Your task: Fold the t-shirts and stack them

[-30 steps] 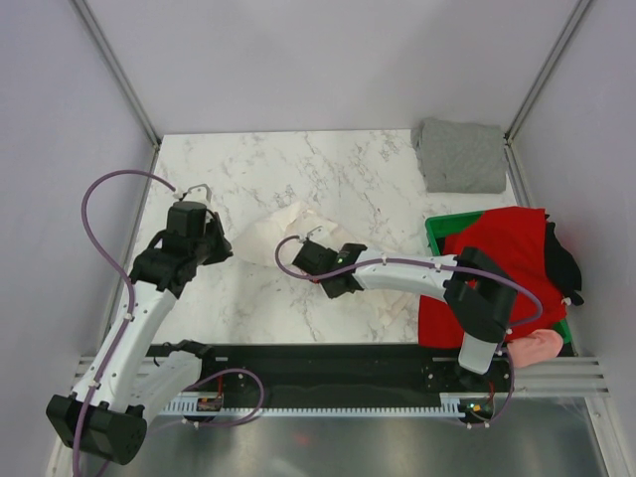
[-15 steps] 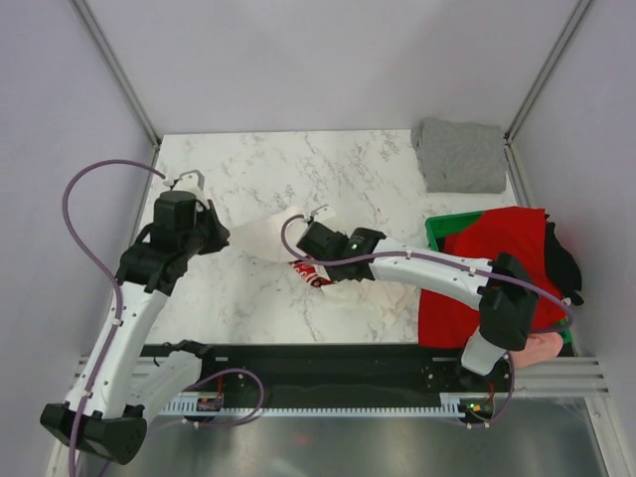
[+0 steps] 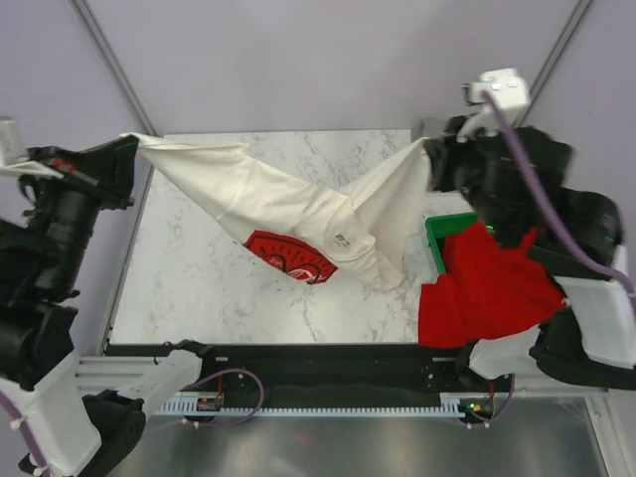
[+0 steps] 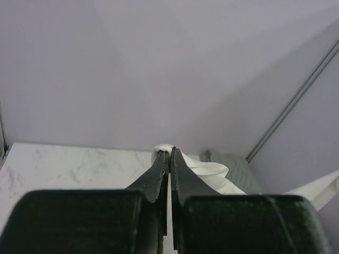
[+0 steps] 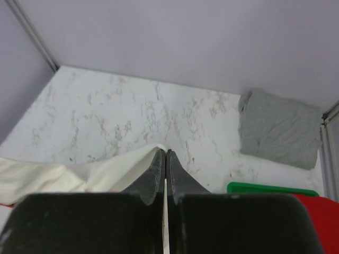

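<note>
The large white t-shirt [image 3: 298, 204] with a red panel [image 3: 288, 255] hangs stretched in the air between both arms, sagging low in the middle over the marble table. My left gripper [image 3: 131, 142] is shut on its left end, high at the far left; white cloth [image 4: 212, 172] shows at its tips [image 4: 170, 151]. My right gripper [image 3: 429, 149] is shut on the right end; cream cloth [image 5: 79, 174] hangs left of its tips [image 5: 166, 153]. A grey folded shirt [image 5: 278, 129] lies at the far right corner. A red shirt [image 3: 487, 288] drapes over the green crate [image 3: 437, 243].
The green crate [image 5: 270, 188] stands at the table's right edge under my right arm. Metal frame posts [image 3: 114, 70] rise at the back corners. A black rail [image 3: 318, 363] runs along the near edge.
Both arms have risen high and spread apart. The white shirt, bunched on the table before, is lifted and stretched between them. The right arm now covers the far right corner in the top view.
</note>
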`<state>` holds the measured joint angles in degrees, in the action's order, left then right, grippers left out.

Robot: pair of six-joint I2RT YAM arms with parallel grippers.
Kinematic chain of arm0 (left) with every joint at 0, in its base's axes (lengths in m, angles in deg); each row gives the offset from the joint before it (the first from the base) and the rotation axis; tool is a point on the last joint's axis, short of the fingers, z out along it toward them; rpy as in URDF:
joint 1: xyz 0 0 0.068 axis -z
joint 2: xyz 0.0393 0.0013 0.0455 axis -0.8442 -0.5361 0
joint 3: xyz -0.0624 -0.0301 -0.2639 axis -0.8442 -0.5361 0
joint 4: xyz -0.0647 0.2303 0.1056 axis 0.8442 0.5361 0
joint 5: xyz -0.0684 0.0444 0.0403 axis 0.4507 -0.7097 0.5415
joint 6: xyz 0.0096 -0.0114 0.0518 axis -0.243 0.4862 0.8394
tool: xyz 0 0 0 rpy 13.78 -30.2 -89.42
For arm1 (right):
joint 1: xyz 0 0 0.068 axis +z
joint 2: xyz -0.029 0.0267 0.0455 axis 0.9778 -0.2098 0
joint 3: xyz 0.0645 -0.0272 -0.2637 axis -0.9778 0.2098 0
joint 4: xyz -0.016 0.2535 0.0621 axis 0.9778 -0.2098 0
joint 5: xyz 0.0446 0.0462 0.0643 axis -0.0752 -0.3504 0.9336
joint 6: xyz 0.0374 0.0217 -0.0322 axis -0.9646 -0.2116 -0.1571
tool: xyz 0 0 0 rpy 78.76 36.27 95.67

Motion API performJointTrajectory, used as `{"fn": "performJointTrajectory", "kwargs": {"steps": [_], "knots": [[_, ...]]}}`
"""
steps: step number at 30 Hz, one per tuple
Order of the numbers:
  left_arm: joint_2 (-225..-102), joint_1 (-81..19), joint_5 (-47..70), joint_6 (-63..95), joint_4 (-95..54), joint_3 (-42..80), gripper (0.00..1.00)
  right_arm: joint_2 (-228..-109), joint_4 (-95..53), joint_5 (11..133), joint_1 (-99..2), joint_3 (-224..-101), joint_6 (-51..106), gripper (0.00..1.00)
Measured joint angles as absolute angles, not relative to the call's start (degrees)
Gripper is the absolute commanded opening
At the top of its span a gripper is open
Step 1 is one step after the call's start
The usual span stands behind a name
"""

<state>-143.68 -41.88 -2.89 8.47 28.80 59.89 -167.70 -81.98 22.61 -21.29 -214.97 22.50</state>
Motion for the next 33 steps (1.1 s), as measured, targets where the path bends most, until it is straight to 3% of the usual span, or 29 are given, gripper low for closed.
{"fn": "performJointTrajectory", "kwargs": {"steps": [8, 17, 25, 30, 33], "knots": [[-139.9, -41.7, -2.0, 11.2, 24.0, 70.6, 0.02, -145.4, -76.6, 19.1, -21.2, -213.2, 28.8, 0.00], [-137.5, -41.4, 0.8, 13.4, 21.3, 75.8, 0.03, -137.3, -73.2, 23.4, -23.0, -214.7, 30.5, 0.00], [-139.3, -41.2, -0.1, 13.4, 19.1, 78.4, 0.05, -140.6, -71.5, 23.4, -26.0, -211.9, 32.7, 0.00], [-145.2, -40.9, -5.9, 13.4, 15.1, 76.7, 0.03, -150.7, -63.6, 9.8, -26.7, -205.4, 38.3, 0.00], [-151.7, -40.9, -9.1, 13.5, 13.5, 72.7, 0.03, -161.1, -60.1, 10.1, -32.4, -201.3, 38.5, 0.00]]}}
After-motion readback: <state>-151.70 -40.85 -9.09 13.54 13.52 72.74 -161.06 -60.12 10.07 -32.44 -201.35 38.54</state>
